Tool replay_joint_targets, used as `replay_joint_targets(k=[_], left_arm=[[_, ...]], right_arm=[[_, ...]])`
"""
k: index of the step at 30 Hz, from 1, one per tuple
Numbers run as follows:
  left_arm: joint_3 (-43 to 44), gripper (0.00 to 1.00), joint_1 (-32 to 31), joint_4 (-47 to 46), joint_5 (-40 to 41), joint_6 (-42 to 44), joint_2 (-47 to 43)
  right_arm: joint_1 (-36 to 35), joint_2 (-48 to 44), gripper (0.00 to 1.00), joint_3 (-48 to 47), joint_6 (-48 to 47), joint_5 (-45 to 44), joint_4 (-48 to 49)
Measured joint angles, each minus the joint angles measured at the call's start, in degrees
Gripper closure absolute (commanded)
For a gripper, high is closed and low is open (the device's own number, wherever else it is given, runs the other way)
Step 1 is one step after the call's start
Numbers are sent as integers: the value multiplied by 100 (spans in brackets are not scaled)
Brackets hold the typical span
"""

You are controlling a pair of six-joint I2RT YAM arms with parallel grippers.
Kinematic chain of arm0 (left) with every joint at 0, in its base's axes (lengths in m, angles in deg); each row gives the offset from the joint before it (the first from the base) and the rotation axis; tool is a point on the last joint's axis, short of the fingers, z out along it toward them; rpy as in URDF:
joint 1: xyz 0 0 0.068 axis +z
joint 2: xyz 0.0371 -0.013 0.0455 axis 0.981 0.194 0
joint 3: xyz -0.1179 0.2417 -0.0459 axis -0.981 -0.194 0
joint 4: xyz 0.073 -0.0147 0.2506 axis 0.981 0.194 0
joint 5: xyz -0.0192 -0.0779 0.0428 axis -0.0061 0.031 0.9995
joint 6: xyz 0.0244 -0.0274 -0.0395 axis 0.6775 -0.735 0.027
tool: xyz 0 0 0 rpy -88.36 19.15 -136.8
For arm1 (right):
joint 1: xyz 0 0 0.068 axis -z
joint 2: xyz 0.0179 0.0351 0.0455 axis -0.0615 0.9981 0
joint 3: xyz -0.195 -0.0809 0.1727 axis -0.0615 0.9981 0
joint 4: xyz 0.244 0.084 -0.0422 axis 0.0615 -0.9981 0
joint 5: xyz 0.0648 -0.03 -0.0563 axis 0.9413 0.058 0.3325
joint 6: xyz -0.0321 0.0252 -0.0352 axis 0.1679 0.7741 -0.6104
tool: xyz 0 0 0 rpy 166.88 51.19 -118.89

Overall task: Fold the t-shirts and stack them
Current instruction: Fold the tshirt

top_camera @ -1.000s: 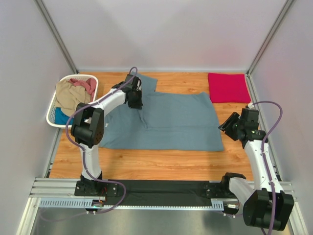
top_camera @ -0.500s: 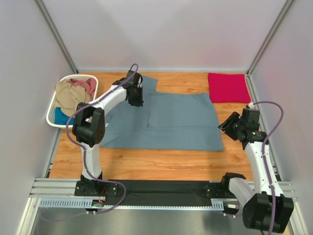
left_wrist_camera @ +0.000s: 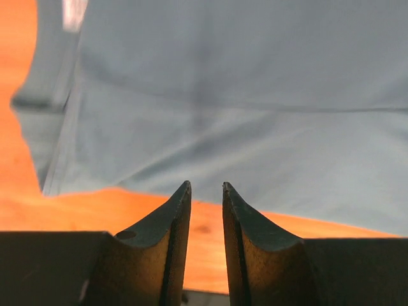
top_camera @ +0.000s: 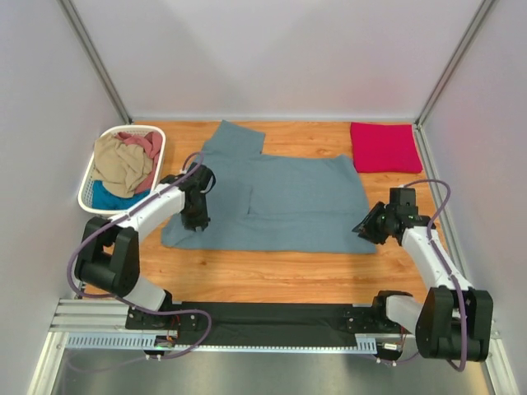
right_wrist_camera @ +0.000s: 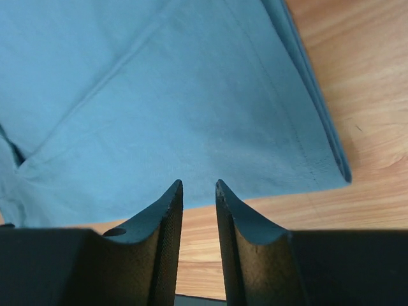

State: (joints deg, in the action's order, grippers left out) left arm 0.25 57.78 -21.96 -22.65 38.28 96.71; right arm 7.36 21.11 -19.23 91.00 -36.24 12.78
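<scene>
Top view: grey-blue shirt (top_camera: pixel 280 202) spread flat mid-desk (top_camera: pixel 272 276). Crimson shirt (top_camera: pixel 384 146) lies folded at far right corner. Basket (top_camera: pixel 86 188) at left holds tan shirt (top_camera: pixel 119 160), pink shirt (top_camera: pixel 145 141), blue shirt (top_camera: pixel 103 196). Left gripper (top_camera: pixel 196 218) over grey-blue shirt's left edge, right gripper (top_camera: pixel 365 230) at its near right corner.

Left wrist: fingers (left_wrist_camera: pixel 167 236) slightly apart, empty, above shirt's near hem.

Right wrist: fingers (right_wrist_camera: pixel 159 229) narrowly apart, empty, above hem near corner.

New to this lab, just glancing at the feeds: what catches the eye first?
A large slate grey-blue fabric t-shirt spread mid-table, with the left pincer at its near-left edge and the right pincer at its near-right corner, both empty. A folded crimson-pink shirt lies at the far right; a white slatted basket of crumpled clothes sits far left.
</scene>
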Motion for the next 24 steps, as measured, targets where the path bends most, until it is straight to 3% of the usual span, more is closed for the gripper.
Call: replay_joint_targets(k=[4, 12, 24], left_arm=[[-577, 65, 249, 433, 343, -321, -4], [-935, 63, 496, 511, 986, -787, -50], [-719, 65, 741, 726, 1541, -1091, 809]], right_arm=[[-42, 476, 73, 122, 28, -197, -37], [-15, 1235, 74, 286, 302, -719, 249], [33, 844, 72, 568, 538, -931, 450]])
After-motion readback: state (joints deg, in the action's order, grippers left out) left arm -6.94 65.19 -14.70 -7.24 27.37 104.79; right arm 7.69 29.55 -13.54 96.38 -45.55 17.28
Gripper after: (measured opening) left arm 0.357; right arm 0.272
